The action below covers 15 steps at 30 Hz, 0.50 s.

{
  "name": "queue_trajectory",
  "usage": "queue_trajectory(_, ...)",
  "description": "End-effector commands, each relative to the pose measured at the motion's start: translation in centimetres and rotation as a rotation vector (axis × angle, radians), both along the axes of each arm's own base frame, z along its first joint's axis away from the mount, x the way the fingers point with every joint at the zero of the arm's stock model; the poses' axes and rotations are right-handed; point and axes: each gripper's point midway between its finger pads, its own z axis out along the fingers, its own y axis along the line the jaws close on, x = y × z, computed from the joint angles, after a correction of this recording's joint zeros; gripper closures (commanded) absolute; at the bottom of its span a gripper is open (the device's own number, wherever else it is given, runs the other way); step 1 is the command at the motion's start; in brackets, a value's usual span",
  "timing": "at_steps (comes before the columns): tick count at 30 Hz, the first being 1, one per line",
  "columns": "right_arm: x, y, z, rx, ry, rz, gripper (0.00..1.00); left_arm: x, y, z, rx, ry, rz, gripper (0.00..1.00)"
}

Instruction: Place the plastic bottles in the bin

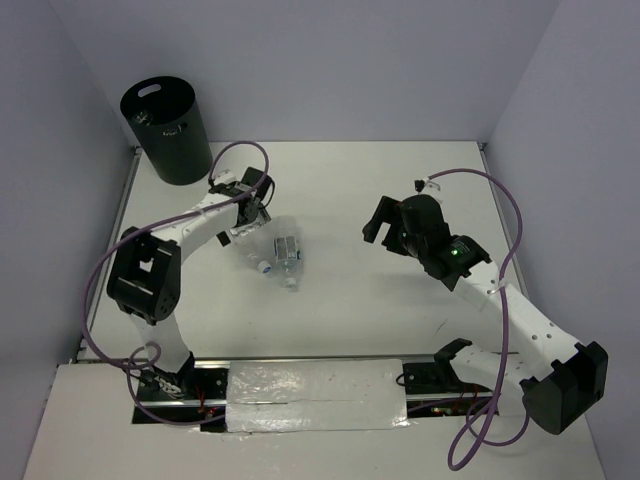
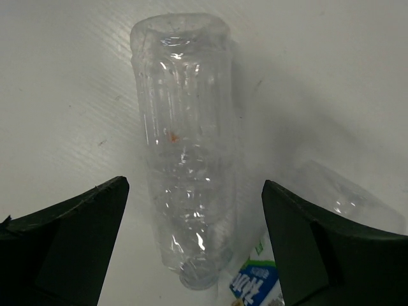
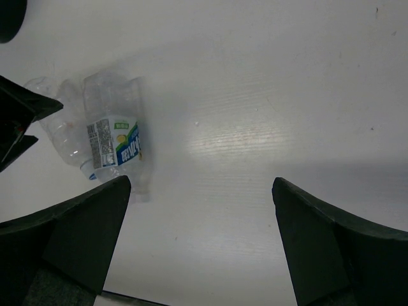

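Two clear plastic bottles (image 1: 278, 255) lie bunched on the white table left of centre. In the left wrist view one unlabelled bottle (image 2: 185, 146) lies lengthwise between my open left fingers, cap end toward the camera. A bottle with a blue label (image 2: 255, 285) lies to its right. My left gripper (image 2: 194, 185) is open just over them, also seen from above (image 1: 260, 212). My right gripper (image 3: 201, 182) is open and empty over bare table (image 1: 378, 226); the labelled bottle (image 3: 113, 143) lies to its left. The black bin (image 1: 166, 128) stands at the far left corner.
Grey walls close the table on the left, back and right. A purple cable loops beside each arm. The bin's edge (image 3: 9, 18) shows at the top left of the right wrist view, with a left finger (image 3: 22, 105) beside the bottles.
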Motion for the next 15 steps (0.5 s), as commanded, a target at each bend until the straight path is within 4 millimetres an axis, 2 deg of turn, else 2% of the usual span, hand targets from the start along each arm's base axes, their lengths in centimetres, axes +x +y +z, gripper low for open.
queue_trajectory(1, -0.3, 0.1, 0.2, 0.005, -0.011, 0.007, 0.0, -0.5, 1.9, -2.5, 0.015, 0.047, 0.098, 0.01)
queue_trajectory(4, -0.3, 0.1, 0.1, 0.0, -0.008, 0.007, 0.0, 0.0, 2.0, -4.4, -0.022, 0.051, 0.092, 0.01)
queue_trajectory(7, -0.3, 0.3, 0.0, 0.002, -0.005, 0.013, 0.0, 0.4, 2.0, -5.5, -0.028, 0.065, 0.084, 0.12)
queue_trajectory(8, -0.3, 0.3, 0.1, 0.004, -0.006, 0.014, 0.0, 0.7, 2.1, -5.4, -0.024, 0.064, 0.077, 0.21)
queue_trajectory(9, -0.2, 0.4, 0.2, 0.005, -0.007, 0.017, 0.0, 1.0, 2.5, -5.0, 0.007, 0.054, 0.077, 0.25)
queue_trajectory(11, -0.3, 0.4, 0.4, 0.003, -0.009, 0.018, 0.0, 1.5, 3.0, -2.7, 0.054, 0.021, 0.05, 0.34)
queue_trajectory(12, -0.2, 0.3, 0.6, 0.002, -0.013, 0.015, 0.0, 1.8, 3.3, -1.5, 0.07, -0.007, 0.038, 0.35)
queue_trajectory(13, -0.2, 0.3, 0.7, 0.001, -0.017, 0.015, 0.0, 2.5, 3.9, 1.6, 0.107, -0.071, 0.003, 0.36)
queue_trajectory(15, -0.1, 0.3, 0.9, 0.001, -0.02, 0.014, 0.0, 3.3, 4.9, 5.4, 0.143, -0.143, -0.032, 0.38)
